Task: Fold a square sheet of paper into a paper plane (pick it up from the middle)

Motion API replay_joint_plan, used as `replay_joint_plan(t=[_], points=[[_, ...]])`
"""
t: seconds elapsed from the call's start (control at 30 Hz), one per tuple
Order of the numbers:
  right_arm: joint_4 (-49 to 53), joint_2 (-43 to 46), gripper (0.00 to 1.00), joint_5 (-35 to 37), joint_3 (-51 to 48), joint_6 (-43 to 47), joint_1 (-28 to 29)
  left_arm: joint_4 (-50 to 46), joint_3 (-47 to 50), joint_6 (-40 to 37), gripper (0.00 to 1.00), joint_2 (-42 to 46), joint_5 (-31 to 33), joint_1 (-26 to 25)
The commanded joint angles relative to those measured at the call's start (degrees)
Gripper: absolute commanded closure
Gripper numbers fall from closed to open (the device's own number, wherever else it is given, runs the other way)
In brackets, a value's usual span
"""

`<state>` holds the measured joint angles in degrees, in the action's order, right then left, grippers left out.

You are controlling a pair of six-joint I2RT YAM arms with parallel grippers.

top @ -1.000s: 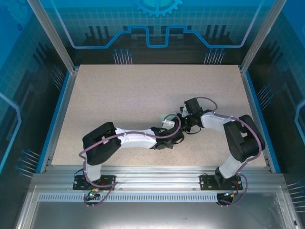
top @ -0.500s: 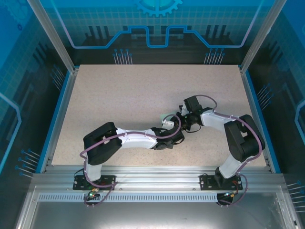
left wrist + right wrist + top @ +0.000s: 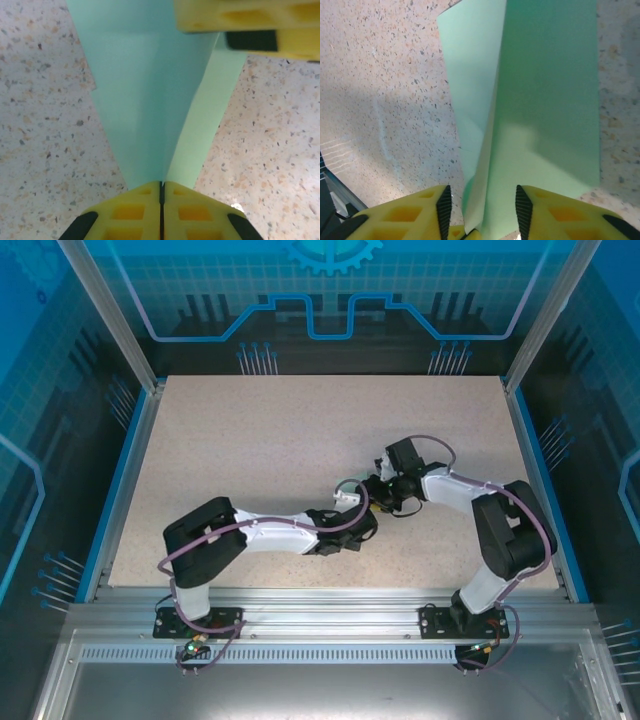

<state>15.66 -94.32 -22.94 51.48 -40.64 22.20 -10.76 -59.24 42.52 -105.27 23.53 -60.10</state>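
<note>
The pale mint-green sheet of paper point(image 3: 150, 100) is folded in layers along a lengthwise crease and stands up off the table between both grippers. My left gripper point(image 3: 161, 187) is shut on its narrow end, yellow pads pressed together with the crease between them. My right gripper point(image 3: 482, 205) is open just above the same end, and the paper point(image 3: 540, 100) passes between its spread fingers point(image 3: 410, 215) without being pinched. The right gripper's yellow fingers point(image 3: 240, 15) show at the top of the left wrist view. From above, both grippers point(image 3: 352, 502) point(image 3: 376, 490) meet at the small green paper point(image 3: 346, 488) near the table's middle.
The speckled beige table point(image 3: 250, 440) stretches around the arms, with blue side rails point(image 3: 122, 480) and a metal frame at the near edge point(image 3: 330, 605). The left arm's elbow point(image 3: 205, 540) and the right arm's elbow point(image 3: 510, 530) lie low over the near part of the table.
My right gripper has opened off the paper. My left gripper has closed fully onto the crease, and the left arm's elbow has shifted slightly to the left.
</note>
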Motion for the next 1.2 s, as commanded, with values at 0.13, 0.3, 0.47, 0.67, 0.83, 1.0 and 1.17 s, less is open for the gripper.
replay_joint_plan(t=[0.13,0.3,0.47,0.67,0.83,1.0,1.17], points=[[2.0,9.2,0.48,1.7,-1.5,3.9,-1.4,16.9,12.2,4.1,0.91,6.2,-13.7,5.1],[-0.1,10.5,0.47,-0.7,-4.1,4.6,-1.6,25.2,17.2,6.1,0.91,7.0,-20.4,8.4],[-2.6,8.0,0.60,-5.5,-4.1,5.5,-0.3,28.3,19.0,7.4,0.90,6.6,-23.8,10.2],[-3.9,1.6,0.76,-6.2,-1.4,5.2,2.8,29.9,20.8,9.4,0.91,7.1,-24.6,11.2],[-5.2,-3.2,0.81,-7.5,2.0,4.7,4.1,30.6,21.8,10.2,0.91,7.6,-25.0,11.6],[-5.4,-5.8,0.82,-7.8,3.2,4.4,4.5,29.9,21.8,10.4,0.87,7.8,-25.0,11.5],[-5.6,-7.5,0.82,-7.6,3.4,4.2,4.5,27.6,21.4,9.4,0.77,8.6,-25.0,11.6]])
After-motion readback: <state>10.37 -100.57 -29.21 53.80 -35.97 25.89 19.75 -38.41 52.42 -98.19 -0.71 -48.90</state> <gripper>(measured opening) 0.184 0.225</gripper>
